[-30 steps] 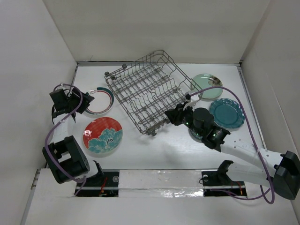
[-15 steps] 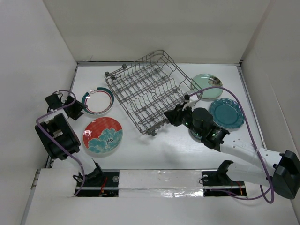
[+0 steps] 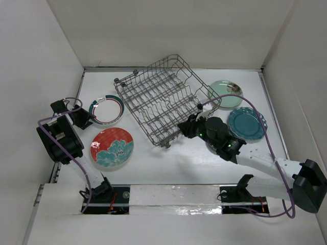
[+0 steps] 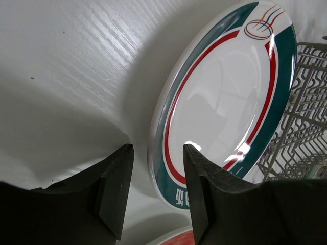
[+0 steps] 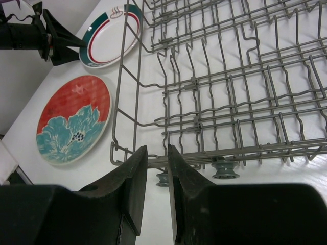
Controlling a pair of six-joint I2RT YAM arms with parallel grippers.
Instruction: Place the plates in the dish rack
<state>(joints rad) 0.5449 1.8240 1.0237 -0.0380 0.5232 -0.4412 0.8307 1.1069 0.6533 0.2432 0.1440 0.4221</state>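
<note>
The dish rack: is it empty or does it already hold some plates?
Empty. The dish rack shows only bare wire tines; the ring-pattern plate and floral plate lie on the table beside it.

White table carries dish rack and plates.

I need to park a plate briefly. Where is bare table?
Bare table runs in front of the dish rack, between the red floral plate and the right gripper. Crowded: the right side, with the mint plate and scalloped plate.
</note>
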